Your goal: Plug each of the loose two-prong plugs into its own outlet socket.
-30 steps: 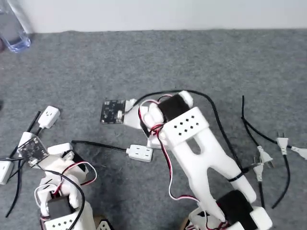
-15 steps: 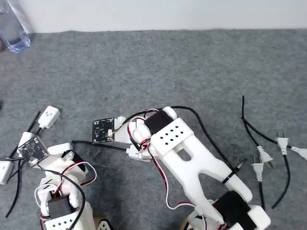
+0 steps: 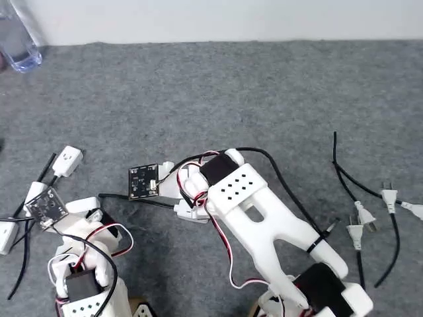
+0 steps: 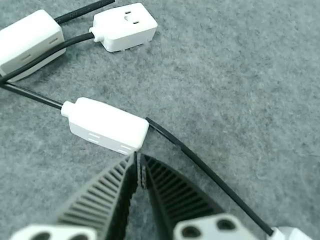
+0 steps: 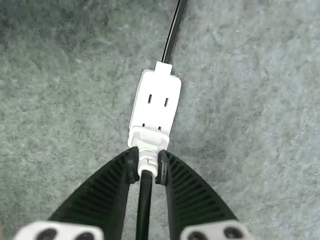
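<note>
Right wrist view: my right gripper point(image 5: 146, 169) pinches the white two-prong plug point(image 5: 148, 141), whose face butts against the end of the outlet socket point(image 5: 156, 102) lying near the desk's front edge, left of centre. A second ago the right arm point(image 3: 254, 198) stood farther back with this socket clear of it, and in the last half second it has scarcely moved — I judge the plug seated or nearly so. My left gripper point(image 4: 139, 167), pressed together on nothing, hangs just beside another socket point(image 4: 107, 125) near the left edge, while loose plugs point(image 3: 357, 221) wait near the right edge.
</note>
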Controlling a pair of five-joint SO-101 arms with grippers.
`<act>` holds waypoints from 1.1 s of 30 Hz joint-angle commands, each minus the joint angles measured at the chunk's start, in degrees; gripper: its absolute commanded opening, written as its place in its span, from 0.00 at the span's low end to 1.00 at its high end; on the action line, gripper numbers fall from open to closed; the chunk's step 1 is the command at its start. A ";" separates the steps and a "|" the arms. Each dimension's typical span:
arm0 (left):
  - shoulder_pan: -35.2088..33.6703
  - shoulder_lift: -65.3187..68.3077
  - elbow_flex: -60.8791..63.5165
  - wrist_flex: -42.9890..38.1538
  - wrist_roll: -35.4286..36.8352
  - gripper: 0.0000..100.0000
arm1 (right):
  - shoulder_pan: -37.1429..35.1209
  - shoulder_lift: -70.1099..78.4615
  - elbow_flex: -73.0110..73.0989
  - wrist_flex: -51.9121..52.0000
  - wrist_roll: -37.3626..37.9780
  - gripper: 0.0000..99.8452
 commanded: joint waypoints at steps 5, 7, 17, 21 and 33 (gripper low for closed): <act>-0.26 -0.44 -0.13 0.18 -0.62 0.01 | 1.80 -0.04 -0.09 -1.19 0.44 0.01; -0.26 -0.44 -0.13 0.18 -0.62 0.01 | 2.15 -0.04 0.62 -1.71 0.53 0.01; -0.35 -0.44 -0.13 0.18 -0.62 0.01 | 2.51 -0.04 2.73 -4.09 0.97 0.01; -0.35 -0.44 -0.13 0.18 -0.62 0.01 | 2.51 -0.04 2.81 -4.09 0.88 0.01; -0.35 -0.44 -0.13 0.18 -0.62 0.01 | 0.57 4.70 2.81 -5.58 0.00 0.01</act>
